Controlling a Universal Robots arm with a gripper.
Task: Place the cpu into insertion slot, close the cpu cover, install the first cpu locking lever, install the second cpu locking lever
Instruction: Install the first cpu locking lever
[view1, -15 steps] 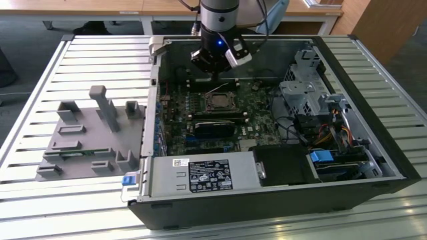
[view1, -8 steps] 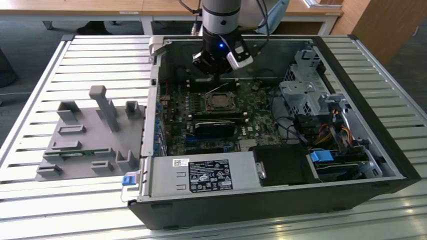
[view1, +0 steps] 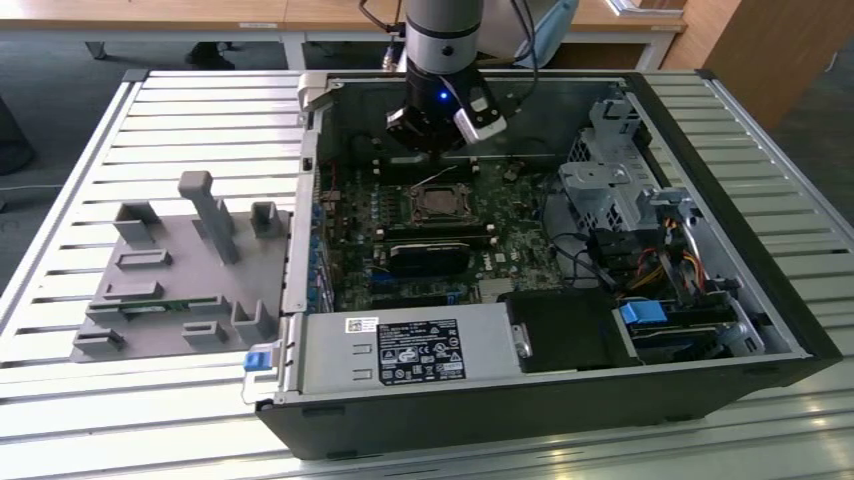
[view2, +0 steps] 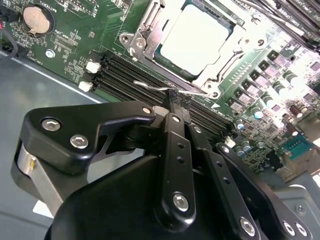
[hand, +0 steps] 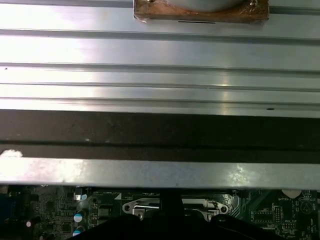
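Gleaming pale silver, the cpu (view2: 195, 37) lies socketed; the hand (view2: 173, 96) seemingly pinches a wire lever (view2: 150, 85).

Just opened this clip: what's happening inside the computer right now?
A robot arm is working inside an open computer case. The cpu is already seated on the green board, and the cpu cover lies down around it. The gripper appears to have its jaws closed on a thin wire locking lever beside the cover. That lever stands clear of the cover's edge and is not yet latched.
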